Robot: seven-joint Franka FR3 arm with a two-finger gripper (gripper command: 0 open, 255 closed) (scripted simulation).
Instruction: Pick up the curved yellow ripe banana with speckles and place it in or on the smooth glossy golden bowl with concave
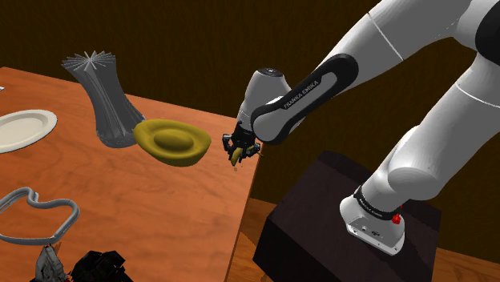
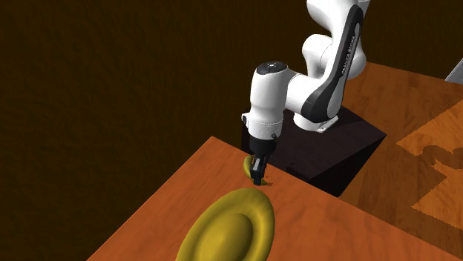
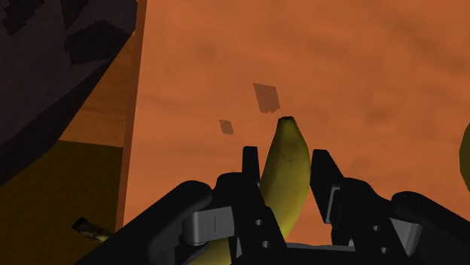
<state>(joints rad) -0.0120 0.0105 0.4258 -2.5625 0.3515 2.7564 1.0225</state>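
Most of the banana (image 3: 287, 177) is tucked behind the black gripper (image 3: 286, 156); from the wrist view its stem end shows at the lower left, and its upper half and dark tip poke out between the two fingers (image 3: 251, 175), which stand narrowly apart and clasp it from either side; whether its tip clears the wooden table (image 1: 160, 208) I cannot make out. The golden bowl (image 1: 172, 143) sits on the table near the banana, apart from it; the second exterior view's bottom edge cuts off its near rim. The white arm (image 1: 320, 88) reaches out from the dark stand (image 1: 336, 200), bends at the wrist and points the gripper down over the table's edge beside the stand.
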